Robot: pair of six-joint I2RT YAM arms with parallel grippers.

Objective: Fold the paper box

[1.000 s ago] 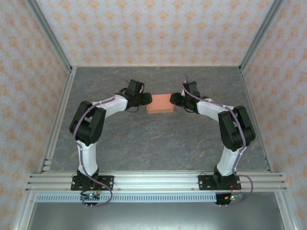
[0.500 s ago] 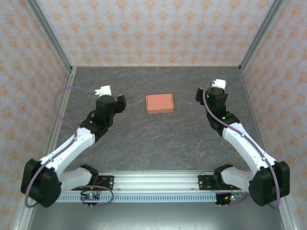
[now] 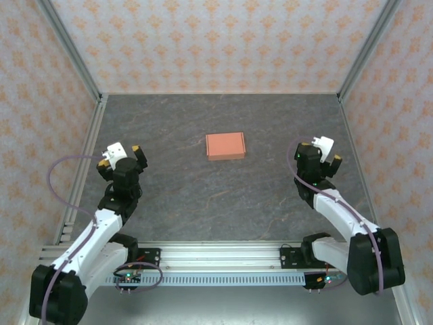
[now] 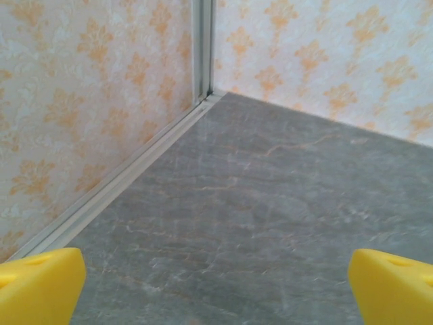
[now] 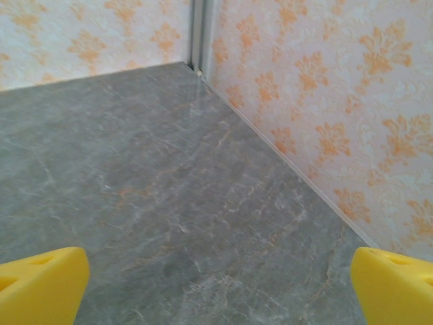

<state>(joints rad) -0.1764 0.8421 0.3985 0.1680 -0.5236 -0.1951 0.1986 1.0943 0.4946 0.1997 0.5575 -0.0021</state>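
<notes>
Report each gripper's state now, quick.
Left gripper: open, holding nothing.
Right gripper: open, holding nothing; the flat salmon-orange paper box lies apart from both on the grey table.

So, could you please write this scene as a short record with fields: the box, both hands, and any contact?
box: small flat salmon-orange paper box, rectangular, lying on the grey marbled table, in the middle of its far half
left hand: open, empty, near the table's left edge
right hand: open, empty, near the table's right edge
fingertips: yellow fingertips wide apart in both wrist views, bare table between them
contact: none; both hands are well apart from the box
</notes>
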